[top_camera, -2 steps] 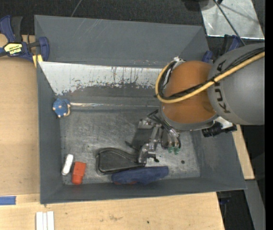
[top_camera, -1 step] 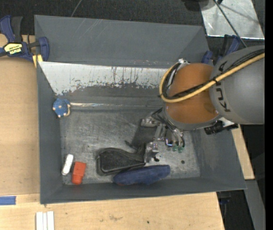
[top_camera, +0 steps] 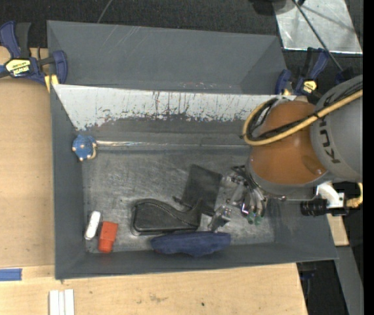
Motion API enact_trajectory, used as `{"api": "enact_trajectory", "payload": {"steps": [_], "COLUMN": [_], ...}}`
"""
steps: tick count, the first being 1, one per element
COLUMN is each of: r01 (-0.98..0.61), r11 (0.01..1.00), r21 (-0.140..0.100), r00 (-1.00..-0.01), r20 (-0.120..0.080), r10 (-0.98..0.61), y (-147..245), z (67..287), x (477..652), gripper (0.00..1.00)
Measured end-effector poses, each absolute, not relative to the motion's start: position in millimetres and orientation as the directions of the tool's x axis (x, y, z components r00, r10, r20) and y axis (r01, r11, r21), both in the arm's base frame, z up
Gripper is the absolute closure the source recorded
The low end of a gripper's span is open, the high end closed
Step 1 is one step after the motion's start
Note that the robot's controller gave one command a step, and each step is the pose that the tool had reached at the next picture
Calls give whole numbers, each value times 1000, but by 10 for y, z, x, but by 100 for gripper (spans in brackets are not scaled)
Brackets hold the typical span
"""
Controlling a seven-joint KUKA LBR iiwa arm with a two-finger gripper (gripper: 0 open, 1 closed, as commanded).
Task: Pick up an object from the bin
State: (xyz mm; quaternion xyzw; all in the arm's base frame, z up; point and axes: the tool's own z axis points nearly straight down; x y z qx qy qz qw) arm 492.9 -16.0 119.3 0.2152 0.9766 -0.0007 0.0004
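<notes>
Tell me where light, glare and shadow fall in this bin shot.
Camera view: light hits the bin's back wall, leaving a pale glaring band; the floor below lies dimmer; the black curved thing and dark flat piece beside the gripper merge into the shade; the white cylinder and red block at front left stand out.

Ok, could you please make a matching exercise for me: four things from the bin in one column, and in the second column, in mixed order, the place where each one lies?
Things
1. small blue round thing
2. white cylinder
3. dark blue cloth bundle
4. dark grey flat piece

Places
A. just left of the end effector
B. bottom-left corner of the floor, beside the orange block
C. alone in the top-left corner of the floor
D. along the bottom wall, just below the black curved object in the view

Pairs: 1-C, 2-B, 3-D, 4-A
</notes>
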Motion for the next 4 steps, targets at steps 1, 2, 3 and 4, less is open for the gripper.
{"api": "enact_trajectory", "payload": {"steps": [1,2,3,4], "r01": [467,469,452,439], "r11": [884,883,892,898], "r21": [-4,10,-3,-3], "r00": [-884,-882,-892,-898], "r20": [-7,-32,-12,-6], "r10": [467,469,452,439], "y": [185,176,199,258], "z": [709,776,758,773], "x": [5228,5298,5412,5489], "gripper": [0,100,100,100]}}
